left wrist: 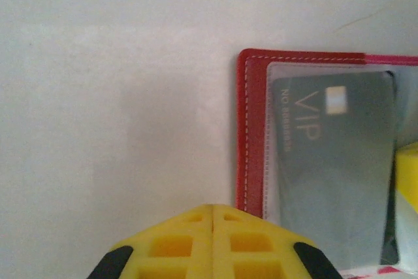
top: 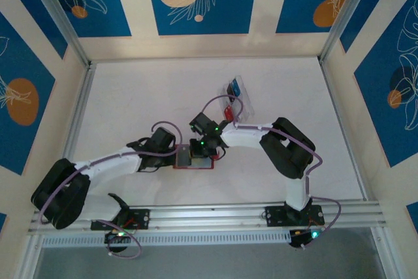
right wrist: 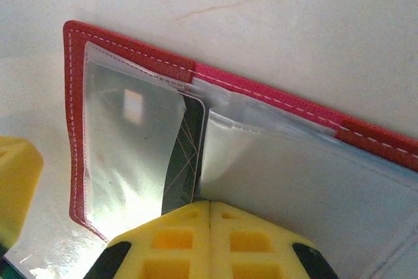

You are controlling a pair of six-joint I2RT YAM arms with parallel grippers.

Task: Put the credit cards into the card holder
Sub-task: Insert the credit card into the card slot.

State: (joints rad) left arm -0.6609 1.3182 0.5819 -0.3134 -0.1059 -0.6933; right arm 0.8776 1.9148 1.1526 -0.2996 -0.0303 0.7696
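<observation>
Left gripper and right gripper are both pinched closed, empty I think, but the right could drag the black card at its tips out of the card holder.

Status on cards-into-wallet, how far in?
Done: one black card sits in a clear sleeve of the open red wallet.
In hand: no card. The left gripper and right gripper are both shut, the left at the wallet's edge, the right down over its middle.
Left: a blue card and a red card lie in the clear tray, not yet moved.
</observation>
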